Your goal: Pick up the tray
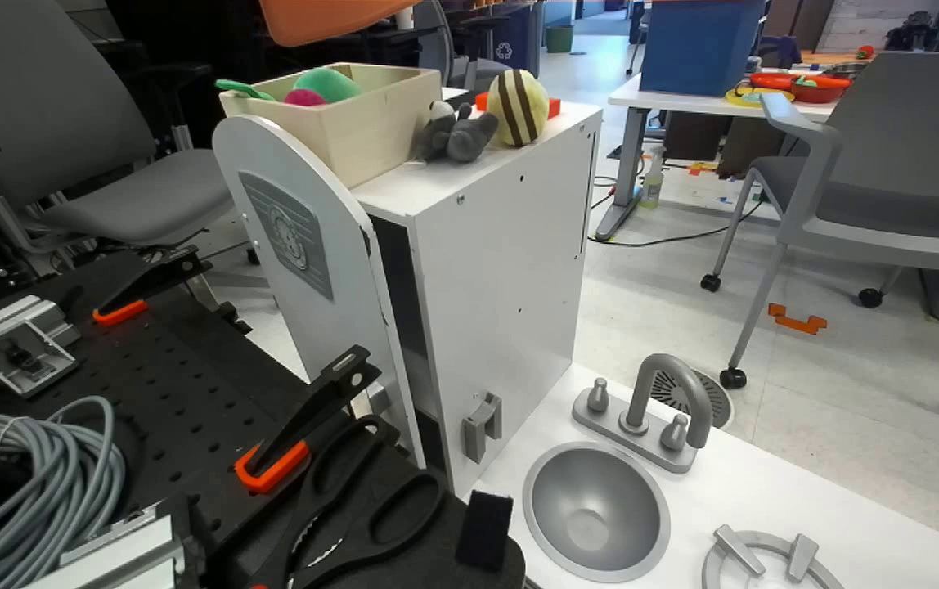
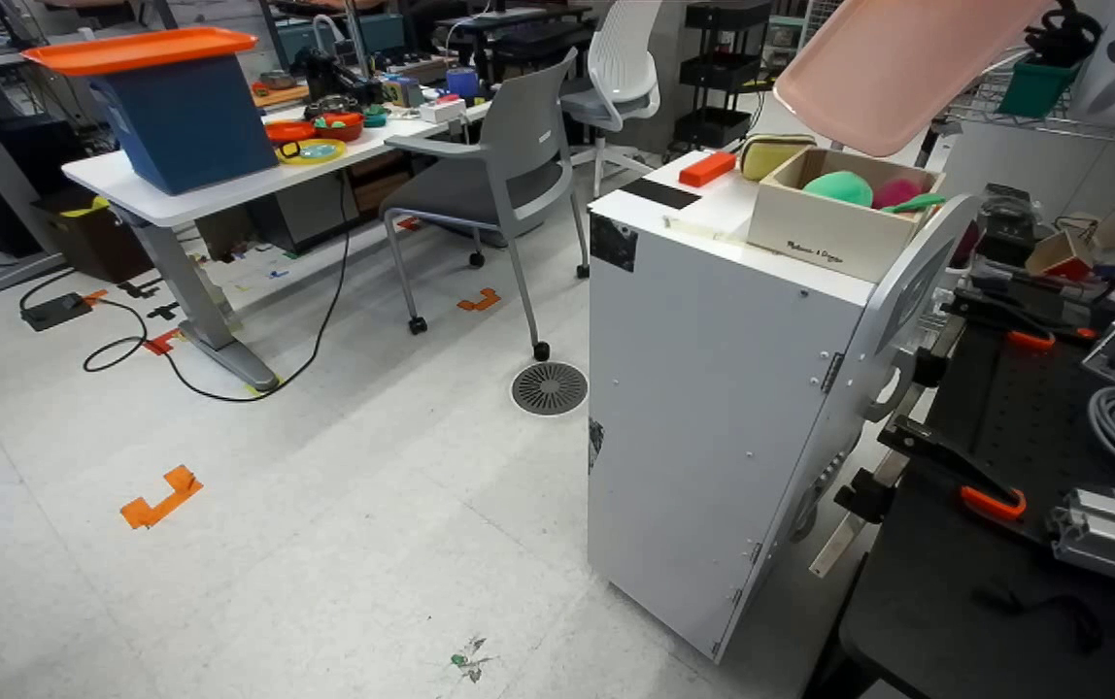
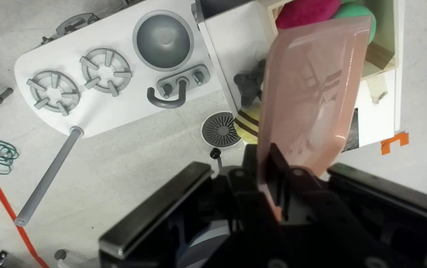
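The salmon-pink tray point(image 3: 310, 85) is raised in the air in the wrist view, steeply tilted and over the cabinet top. In an exterior view the tray point(image 2: 907, 68) hangs slanted above the wooden box, partly cut off by the top edge. In an exterior view only a low corner of the tray point(image 1: 326, 18) shows, looking orange. My gripper point(image 3: 264, 160) is closed on the tray's near rim, with one finger on each side of the rim. The gripper and arm are out of both exterior views.
The white cabinet point(image 1: 502, 270) carries a wooden box point(image 1: 371, 123) of plush toys, a grey plush point(image 1: 457, 135) and a striped yellow plush point(image 1: 518, 106). A toy faucet point(image 1: 658, 401) and a grey bowl point(image 1: 596, 511) stand beside it. A black bench point(image 1: 183, 393) holds clamps and cable.
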Robot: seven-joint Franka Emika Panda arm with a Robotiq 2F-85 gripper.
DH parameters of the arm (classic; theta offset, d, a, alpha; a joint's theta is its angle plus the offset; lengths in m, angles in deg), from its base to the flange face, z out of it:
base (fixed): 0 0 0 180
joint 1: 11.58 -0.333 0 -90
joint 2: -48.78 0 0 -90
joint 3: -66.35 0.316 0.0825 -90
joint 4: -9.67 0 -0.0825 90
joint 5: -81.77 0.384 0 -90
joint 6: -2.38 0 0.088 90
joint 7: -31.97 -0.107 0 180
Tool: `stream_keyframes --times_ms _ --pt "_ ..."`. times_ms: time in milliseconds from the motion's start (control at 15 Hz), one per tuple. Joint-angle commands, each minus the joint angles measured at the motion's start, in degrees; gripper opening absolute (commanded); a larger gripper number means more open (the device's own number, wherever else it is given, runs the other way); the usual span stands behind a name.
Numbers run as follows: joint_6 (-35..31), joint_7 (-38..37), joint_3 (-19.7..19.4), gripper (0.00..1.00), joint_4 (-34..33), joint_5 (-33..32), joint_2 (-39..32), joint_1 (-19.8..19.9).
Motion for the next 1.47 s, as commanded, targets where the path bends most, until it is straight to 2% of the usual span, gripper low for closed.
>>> stream_keyframes --times_ms 0,600,867,1133,1400 --pt "-3.39 -3.52 1.24 0.02 1.67 -1.05 1.66 1.74" --pt "-7.50 -7.31 2.39 0.02 2.92 -1.44 2.00 3.68" --pt "-7.39 -7.36 2.24 0.02 2.97 -0.71 2.05 3.56" --pt "-5.46 -2.79 0.44 0.02 2.95 2.00 1.19 1.17" --pt "-6.49 5.87 -2.57 0.02 4.30 9.87 0.84 -3.94"
